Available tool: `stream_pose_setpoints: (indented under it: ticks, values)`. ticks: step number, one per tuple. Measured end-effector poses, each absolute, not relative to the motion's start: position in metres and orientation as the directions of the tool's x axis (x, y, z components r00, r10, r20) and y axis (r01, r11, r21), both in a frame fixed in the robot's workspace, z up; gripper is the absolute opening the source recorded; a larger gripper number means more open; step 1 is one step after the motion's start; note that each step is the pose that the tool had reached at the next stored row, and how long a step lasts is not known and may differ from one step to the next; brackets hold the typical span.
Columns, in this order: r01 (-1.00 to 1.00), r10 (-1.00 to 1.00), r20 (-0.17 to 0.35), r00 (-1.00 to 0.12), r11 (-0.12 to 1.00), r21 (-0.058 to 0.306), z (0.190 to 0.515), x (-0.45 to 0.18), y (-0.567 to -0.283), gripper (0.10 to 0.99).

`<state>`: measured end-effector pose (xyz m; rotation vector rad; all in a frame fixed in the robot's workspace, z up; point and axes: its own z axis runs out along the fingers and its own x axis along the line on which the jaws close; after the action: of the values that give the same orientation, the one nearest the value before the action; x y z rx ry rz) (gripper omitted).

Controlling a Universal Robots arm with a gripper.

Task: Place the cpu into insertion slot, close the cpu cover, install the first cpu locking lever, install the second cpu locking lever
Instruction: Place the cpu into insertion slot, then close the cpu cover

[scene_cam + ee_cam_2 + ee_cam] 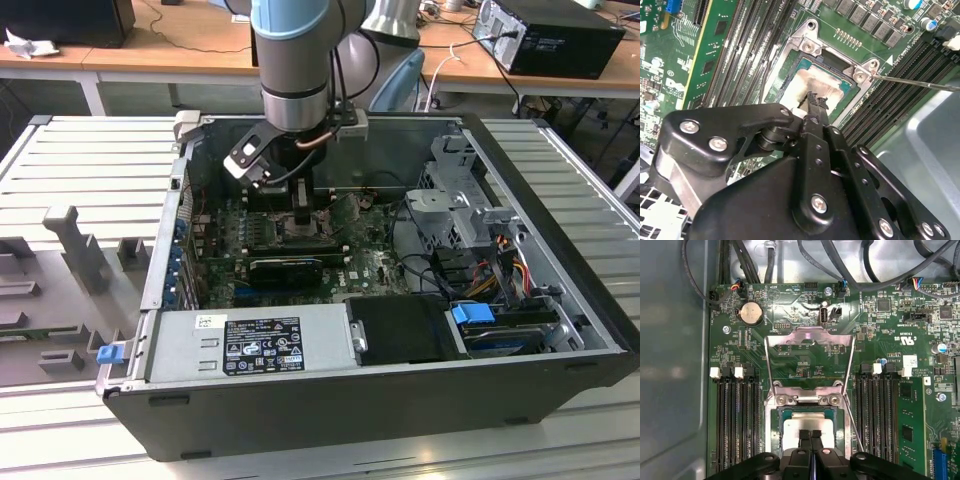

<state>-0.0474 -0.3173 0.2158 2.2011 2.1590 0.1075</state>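
Fingers pinched together with nothing between them, tips right over the cpu; can't tell if they touch. The cpu lies flat inside the insertion slot. Looks like seating: I'd press straight down, lightly, no sideways drag, chip square to the slot rim. The cpu is a thin, pale silvery square with a blotchy face. cpu cover stands open off the slot's hinge edge.

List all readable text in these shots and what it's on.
None reads reliably.
Black label on the power supply: print too small.
White sticker beside it: too small.
Silkscreen on the board, first wrist view: too small.
Board sticker: too small.
cpu face: no print I can make out.
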Motion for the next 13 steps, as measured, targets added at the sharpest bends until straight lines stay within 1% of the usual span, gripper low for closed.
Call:
stream_pose_setpoints:
  ticks: [13]
  values:
    - [0.996, 1.0, 0.01, 0.019, -0.02, 0.089, 0.2216, -0.0474, -0.3173, 0.106]
